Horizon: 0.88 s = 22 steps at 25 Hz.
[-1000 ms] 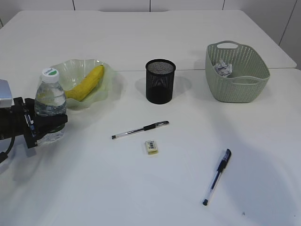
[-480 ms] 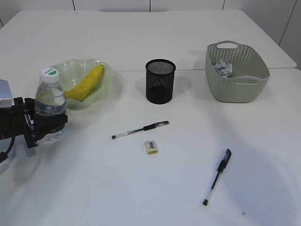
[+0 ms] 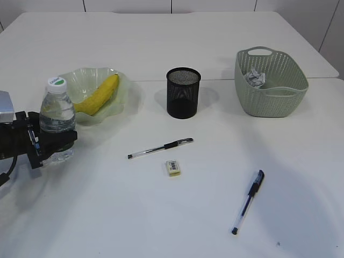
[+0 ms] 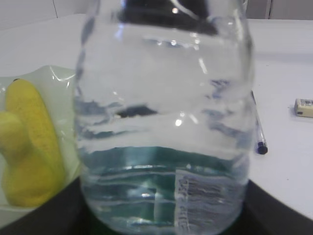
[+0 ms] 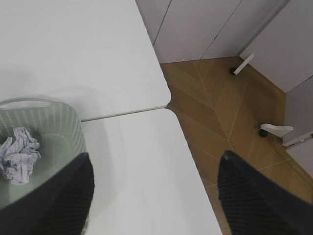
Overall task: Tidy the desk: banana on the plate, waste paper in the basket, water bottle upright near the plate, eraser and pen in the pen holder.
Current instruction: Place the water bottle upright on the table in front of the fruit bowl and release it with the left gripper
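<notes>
The clear water bottle point(image 3: 56, 115) with a green-and-white cap stands upright on the table just in front of the plate point(image 3: 72, 78). My left gripper point(image 3: 54, 144) is shut on its lower body, and the bottle point(image 4: 164, 122) fills the left wrist view. The banana point(image 3: 99, 94) lies on the pale green plate. Waste paper point(image 3: 255, 78) lies in the green basket point(image 3: 271, 102). A clear pen point(image 3: 160, 148), a yellow eraser point(image 3: 173, 167) and a blue pen point(image 3: 248, 201) lie on the table in front of the black mesh pen holder point(image 3: 183, 92). My right gripper point(image 5: 154, 196) hangs open and empty beside the basket point(image 5: 29, 103).
The right wrist view shows the table's right edge, a seam between two tabletops and wooden floor beyond. The crumpled paper point(image 5: 19, 154) shows inside the basket. The eraser point(image 4: 304, 107) and a pen tip point(image 4: 259, 137) lie to the right of the bottle.
</notes>
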Motion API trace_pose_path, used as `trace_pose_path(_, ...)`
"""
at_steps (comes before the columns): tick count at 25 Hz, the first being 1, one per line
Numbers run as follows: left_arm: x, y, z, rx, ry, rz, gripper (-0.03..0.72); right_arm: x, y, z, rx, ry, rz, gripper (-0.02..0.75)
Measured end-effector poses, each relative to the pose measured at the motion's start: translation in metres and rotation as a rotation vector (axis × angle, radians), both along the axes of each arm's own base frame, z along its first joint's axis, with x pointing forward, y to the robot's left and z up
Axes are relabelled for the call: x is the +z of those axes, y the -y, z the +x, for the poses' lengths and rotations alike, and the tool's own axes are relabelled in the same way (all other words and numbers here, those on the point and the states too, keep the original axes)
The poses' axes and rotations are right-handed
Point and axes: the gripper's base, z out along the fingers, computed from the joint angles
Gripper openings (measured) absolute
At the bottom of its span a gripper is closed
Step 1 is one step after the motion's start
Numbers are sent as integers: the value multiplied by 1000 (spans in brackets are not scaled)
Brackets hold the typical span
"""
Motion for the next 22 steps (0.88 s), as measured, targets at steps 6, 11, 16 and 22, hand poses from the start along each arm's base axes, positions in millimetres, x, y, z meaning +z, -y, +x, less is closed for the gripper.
trace_pose_path(6, 0, 0, 0, 8, -16, -13, 421, 0, 0, 0, -1, 1, 1, 586)
trace_pose_path(11, -1, 0, 1, 14, -29, -21, 433, 0, 0, 0, 0, 3, 1, 587)
trace_pose_path(16, -4, -1, 0, 22, -55, -11, 451, 0, 0, 0, 2, 7, 0, 586)
trace_pose_path(22, -4, -1, 1, 23, -58, -10, 452, 0, 0, 0, 0, 8, 0, 587)
